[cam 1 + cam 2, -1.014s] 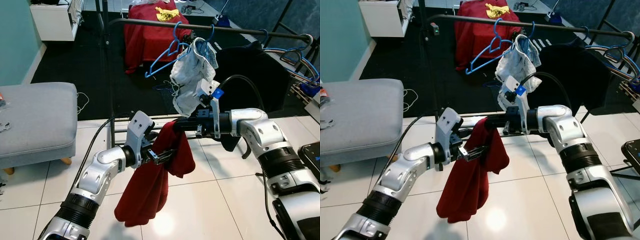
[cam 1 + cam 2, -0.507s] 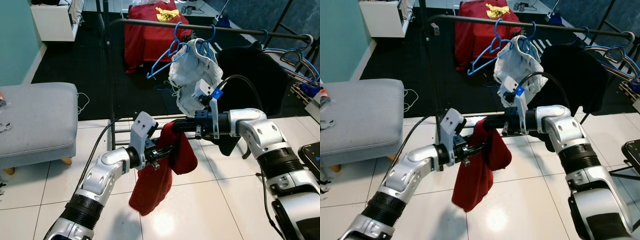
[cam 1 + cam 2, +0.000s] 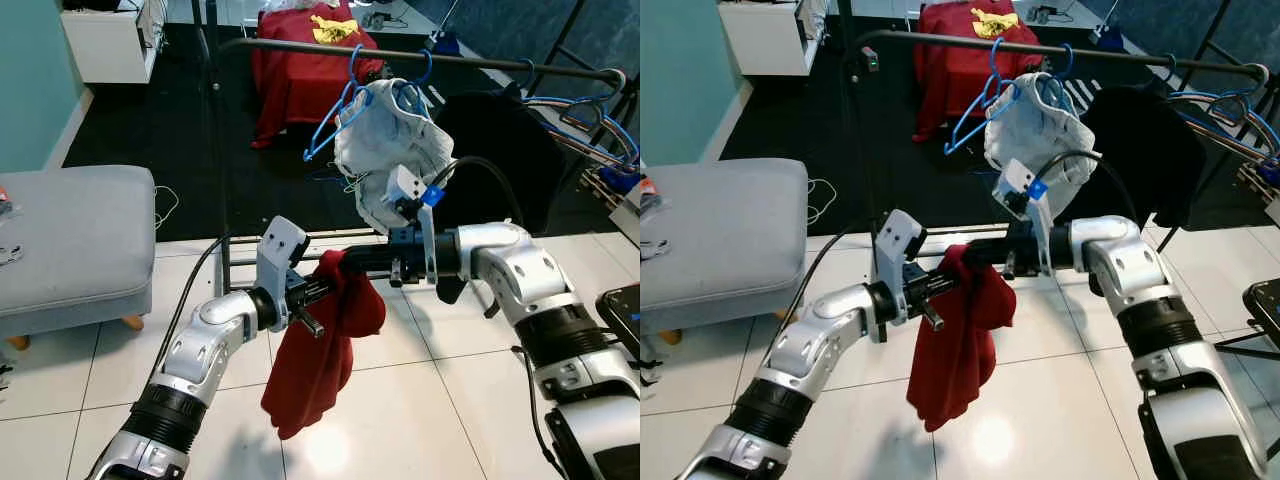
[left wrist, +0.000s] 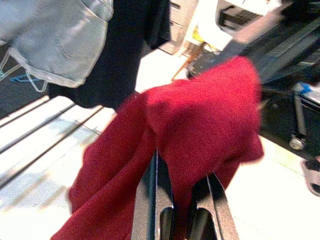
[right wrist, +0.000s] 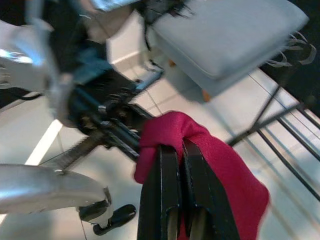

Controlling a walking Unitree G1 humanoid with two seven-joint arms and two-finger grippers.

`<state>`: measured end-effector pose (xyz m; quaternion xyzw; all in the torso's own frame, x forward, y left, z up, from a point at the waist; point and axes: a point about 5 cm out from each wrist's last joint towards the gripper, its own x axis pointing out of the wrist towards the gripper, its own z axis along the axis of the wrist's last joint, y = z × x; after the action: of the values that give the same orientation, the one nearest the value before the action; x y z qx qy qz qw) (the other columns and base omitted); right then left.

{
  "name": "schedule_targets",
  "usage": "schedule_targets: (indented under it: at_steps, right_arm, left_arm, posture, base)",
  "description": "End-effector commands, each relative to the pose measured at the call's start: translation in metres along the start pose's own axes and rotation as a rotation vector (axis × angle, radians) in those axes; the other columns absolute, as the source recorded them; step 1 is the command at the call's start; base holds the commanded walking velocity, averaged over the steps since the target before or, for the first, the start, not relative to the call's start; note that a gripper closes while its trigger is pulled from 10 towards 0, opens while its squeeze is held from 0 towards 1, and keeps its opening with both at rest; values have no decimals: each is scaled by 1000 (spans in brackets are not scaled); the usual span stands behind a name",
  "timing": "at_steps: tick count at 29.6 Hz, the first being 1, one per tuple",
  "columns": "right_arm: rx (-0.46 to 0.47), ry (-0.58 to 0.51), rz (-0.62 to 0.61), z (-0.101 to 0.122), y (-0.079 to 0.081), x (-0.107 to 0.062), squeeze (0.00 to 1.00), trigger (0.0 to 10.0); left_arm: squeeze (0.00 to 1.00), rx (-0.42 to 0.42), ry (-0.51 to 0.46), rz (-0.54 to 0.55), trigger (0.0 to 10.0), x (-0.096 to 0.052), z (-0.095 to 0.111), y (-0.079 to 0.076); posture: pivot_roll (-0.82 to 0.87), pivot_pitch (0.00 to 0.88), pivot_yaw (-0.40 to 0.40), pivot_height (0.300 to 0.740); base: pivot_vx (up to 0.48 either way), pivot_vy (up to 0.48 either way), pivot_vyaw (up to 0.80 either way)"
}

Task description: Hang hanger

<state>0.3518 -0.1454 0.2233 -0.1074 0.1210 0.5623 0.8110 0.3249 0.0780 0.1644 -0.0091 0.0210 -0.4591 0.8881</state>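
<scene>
A dark red garment (image 3: 322, 360) hangs between my two grippers above the white tiles. My left gripper (image 3: 318, 292) is shut on its upper left fold, and the left wrist view shows the black fingers (image 4: 154, 200) pinching the red garment (image 4: 200, 120). From the right, my right gripper (image 3: 347, 262) is shut on the top of the cloth; its fingers (image 5: 167, 190) close on a red bunch. Behind them a black rail (image 3: 480, 60) carries a blue hanger (image 3: 335, 115) and a whitish-grey garment (image 3: 385, 150). I cannot make out a hanger inside the red garment.
A black garment (image 3: 500, 150) and more blue hangers (image 3: 600, 120) hang further right on the rail. A grey ottoman (image 3: 70, 240) stands at the left. The rack's base bars (image 3: 240, 250) run just behind my arms. A red-draped object (image 3: 300, 60) is at the back.
My left gripper has stayed about where it was. The whitish garment and blue hanger on the rail have swung slightly right.
</scene>
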Motion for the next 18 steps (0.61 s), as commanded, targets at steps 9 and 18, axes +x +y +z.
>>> schedule_targets:
  at_steps: [9, 18]
  right_arm:
    - [-8, 94, -693, -41, -47, -29, 0, 10000]
    - [195, -26, -850, -92, -24, -46, 0, 10000]
  left_arm:
    - [0, 50, 157, -36, 0, -11, -7, 7]
    - [0, 0, 232, -2, 0, -18, -11, 14]
  posture:
    - [-110, 92, -87, 740]
    - [-110, 105, -78, 740]
  base:
    - [0, 0, 0]
    - [0, 0, 0]
